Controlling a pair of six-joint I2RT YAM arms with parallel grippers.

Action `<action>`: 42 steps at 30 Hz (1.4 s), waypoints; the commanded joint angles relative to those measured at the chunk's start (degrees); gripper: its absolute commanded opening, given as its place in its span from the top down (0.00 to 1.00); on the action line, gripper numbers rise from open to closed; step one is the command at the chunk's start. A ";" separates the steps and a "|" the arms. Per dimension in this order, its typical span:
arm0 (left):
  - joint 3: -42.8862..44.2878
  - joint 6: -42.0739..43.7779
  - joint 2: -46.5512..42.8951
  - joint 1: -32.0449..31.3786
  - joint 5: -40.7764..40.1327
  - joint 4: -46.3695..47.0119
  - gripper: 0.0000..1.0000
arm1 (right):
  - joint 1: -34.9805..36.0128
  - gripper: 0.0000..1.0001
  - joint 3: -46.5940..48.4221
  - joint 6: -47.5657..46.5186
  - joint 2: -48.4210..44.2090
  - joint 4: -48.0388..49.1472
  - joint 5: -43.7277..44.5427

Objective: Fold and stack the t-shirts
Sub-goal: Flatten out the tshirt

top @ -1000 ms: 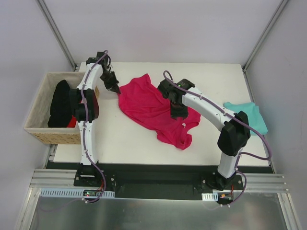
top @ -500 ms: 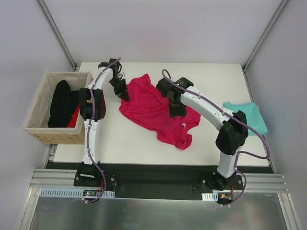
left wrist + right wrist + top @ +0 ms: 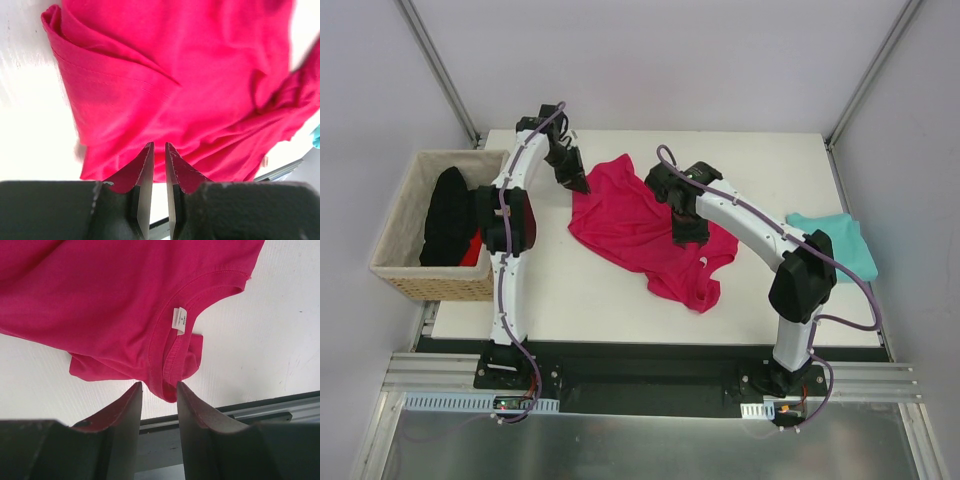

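Since the crimson t-shirt [image 3: 620,220] is lying bunched, pinches are risking doubled layers. Left gripper [image 3: 159,146] and right gripper [image 3: 159,385] are hovering parted, empty

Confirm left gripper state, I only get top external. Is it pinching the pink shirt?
Observer: Left wrist shows the left gripper with jaws a sliver apart, no cloth between them, above the pink t-shirt.
Operator: Right one?
Observer: The right gripper stands wider open over the collar, beside the white neck label; nothing looks clamped.
Operator: Collar flat?
Observer: No, a fold of cloth pokes out beneath it.
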 commanded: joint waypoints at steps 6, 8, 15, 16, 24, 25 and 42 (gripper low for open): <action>1.65 -0.53 -4.90 0.38 1.62 -0.37 0.86 | 0.31 0.63 2.17 0.52 -0.06 -1.05 -0.30; 1.21 -0.62 -4.38 0.38 1.88 -0.37 0.86 | 0.40 0.63 1.91 0.69 -0.24 -1.13 -0.21; -0.02 -0.71 -3.32 0.38 1.88 -0.46 0.87 | 0.31 0.63 0.68 0.96 -0.85 -1.13 -0.04; -0.11 -0.71 -3.23 0.29 1.80 -0.46 0.87 | 0.40 0.63 0.59 1.05 -0.94 -1.13 -0.04; -2.92 0.17 -3.58 0.38 1.44 -0.63 0.88 | 0.31 0.63 -0.20 1.13 -0.85 -1.05 -0.30; -3.36 0.34 -3.67 0.38 1.27 -0.72 0.87 | 0.31 0.63 -0.12 1.22 -0.85 -1.04 -0.30; -3.27 0.17 1.51 -0.15 -2.86 -4.50 0.87 | 0.22 0.64 -3.72 2.37 -3.31 -0.17 0.49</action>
